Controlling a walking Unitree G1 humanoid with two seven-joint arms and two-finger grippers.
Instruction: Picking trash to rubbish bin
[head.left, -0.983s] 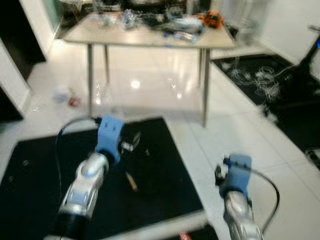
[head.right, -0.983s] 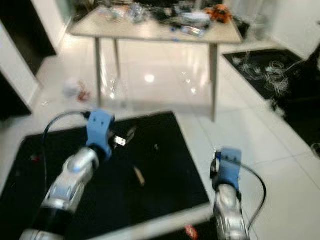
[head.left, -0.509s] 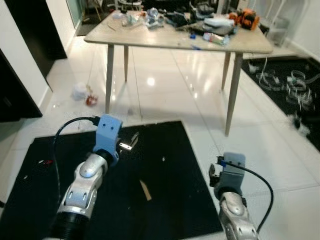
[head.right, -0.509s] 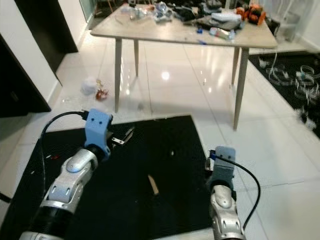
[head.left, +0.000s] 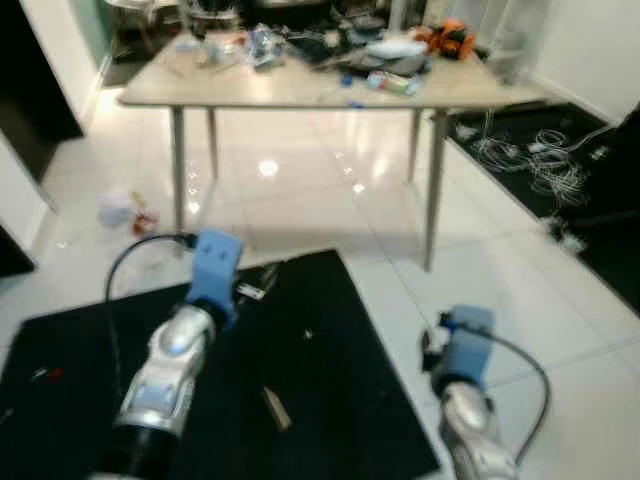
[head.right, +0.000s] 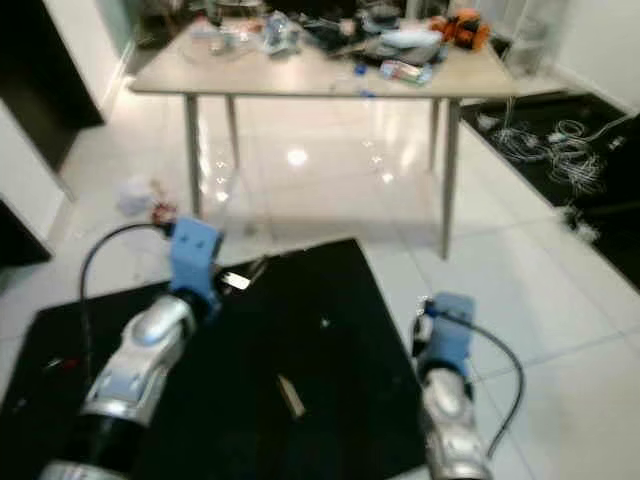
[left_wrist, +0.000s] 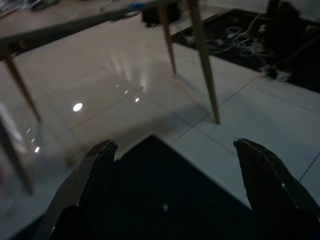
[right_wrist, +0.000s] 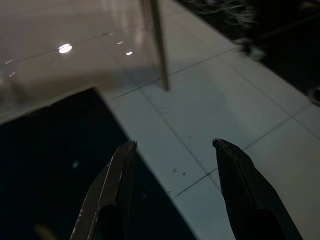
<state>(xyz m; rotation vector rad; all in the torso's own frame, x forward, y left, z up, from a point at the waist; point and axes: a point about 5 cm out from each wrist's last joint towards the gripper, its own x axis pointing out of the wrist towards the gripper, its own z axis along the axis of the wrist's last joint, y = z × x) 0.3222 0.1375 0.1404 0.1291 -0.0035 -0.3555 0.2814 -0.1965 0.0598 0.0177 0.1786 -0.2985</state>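
A crumpled white scrap with a red bit (head.left: 120, 209) lies on the white tile floor at the left, beside a table leg. On the black mat (head.left: 340, 330) before me rests a small tan piece (head.left: 275, 408), with a tiny white speck (head.left: 307, 335) farther on. My left arm (head.left: 170, 350) reaches out over the mat; in its wrist view the left gripper (left_wrist: 175, 145) is open and holds nothing. My right arm (head.left: 465, 400) hovers at the mat's right edge, where the right gripper (right_wrist: 174, 143) is open over mat and tile.
A wooden table (head.left: 200, 92) on thin legs stands ahead, its top cluttered with several items. A second black mat with white cables (head.left: 530, 150) lies at the right. A dark opening (head.left: 30, 90) is at the far left. Glossy tile runs under the table.
The whole picture has swung and blurred, so the camera moved. Both arms keep about the same pose, and both grippers stay empty.
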